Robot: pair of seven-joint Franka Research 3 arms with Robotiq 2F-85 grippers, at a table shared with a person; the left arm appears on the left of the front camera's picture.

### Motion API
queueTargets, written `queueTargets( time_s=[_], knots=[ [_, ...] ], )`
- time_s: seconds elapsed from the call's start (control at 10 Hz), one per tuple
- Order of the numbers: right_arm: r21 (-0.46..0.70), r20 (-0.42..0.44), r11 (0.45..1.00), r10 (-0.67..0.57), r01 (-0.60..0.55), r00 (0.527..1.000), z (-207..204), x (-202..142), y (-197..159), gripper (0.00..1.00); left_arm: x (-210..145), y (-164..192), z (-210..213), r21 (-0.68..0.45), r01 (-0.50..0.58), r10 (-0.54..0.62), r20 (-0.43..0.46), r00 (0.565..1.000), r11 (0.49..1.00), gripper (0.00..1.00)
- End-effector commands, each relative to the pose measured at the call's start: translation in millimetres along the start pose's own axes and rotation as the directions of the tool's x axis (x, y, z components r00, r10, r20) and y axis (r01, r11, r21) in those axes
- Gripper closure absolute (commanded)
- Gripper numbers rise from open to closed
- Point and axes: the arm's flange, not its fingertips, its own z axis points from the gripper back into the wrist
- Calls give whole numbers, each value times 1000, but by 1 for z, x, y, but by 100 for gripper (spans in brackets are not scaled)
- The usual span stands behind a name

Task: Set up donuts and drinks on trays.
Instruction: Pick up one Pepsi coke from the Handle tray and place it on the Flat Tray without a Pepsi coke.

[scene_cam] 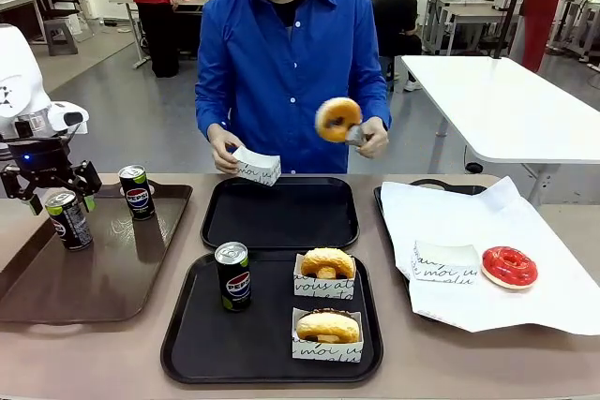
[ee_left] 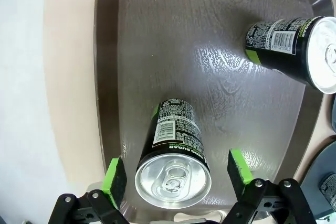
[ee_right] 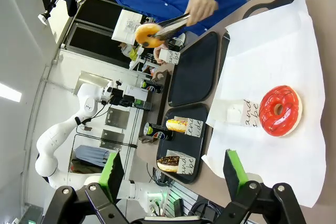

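A long tray (scene_cam: 103, 278) lies at the left edge of the table (scene_cam: 94, 362), with a first can (scene_cam: 68, 219) by its left rim and a second can (scene_cam: 137, 191) behind it to the right. In the middle, a near tray (scene_cam: 272, 362) sits before a far tray (scene_cam: 279, 213). The near tray carries a third can (scene_cam: 232, 275) on its left, and a back donut (scene_cam: 327, 264) and a front donut (scene_cam: 328, 327) on its right. At the right edge, a paper sheet (scene_cam: 450, 222) holds a sleeve (scene_cam: 444, 262) left of a third donut (scene_cam: 509, 266).
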Motion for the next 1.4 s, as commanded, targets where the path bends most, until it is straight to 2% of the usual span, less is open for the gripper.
queueTargets(
  time_s=[0.0,0.2,0.3,0.4,0.5,0.6,0.8,0.9,1.0,1.2,1.3],
  knots=[
    [18,8,1000,13,-13,1000,0,1,-1,0,-2,-1,-5,-31,15,-15,8,1000,999,0],
    [18,8,1000,13,-13,1000,0,1,-1,0,-1,0,-11,-38,10,-9,29,1000,999,0],
    [18,8,1000,13,-13,1000,0,1,-1,0,0,1,-12,-41,10,-9,30,1000,999,24],
    [18,8,1000,13,-13,1000,0,1,-1,0,-1,1,-14,-37,12,-11,27,1000,999,56],
    [18,8,1000,13,-13,1000,0,1,-1,0,-2,2,-14,-35,10,-9,25,1000,999,81],
    [18,8,1000,13,-13,1000,0,1,-1,0,-1,2,-13,-34,9,-8,24,1000,999,100],
    [18,8,1000,13,-13,1000,0,1,-1,0,0,2,-12,-38,8,-7,28,1000,999,100],
    [18,8,1000,13,-13,1000,0,1,-1,0,0,3,-12,-41,8,-7,28,1000,999,92],
    [18,8,1000,13,-13,1000,0,1,-1,0,-1,3,-12,-40,11,-10,26,1000,999,99],
    [18,8,1000,13,-13,1000,0,1,-1,0,-8,2,6,-65,23,-22,19,1000,998,100],
    [18,8,1000,13,-13,1000,0,1,-1,0,-20,0,33,-86,78,-76,24,997,993,100]
  ],
)
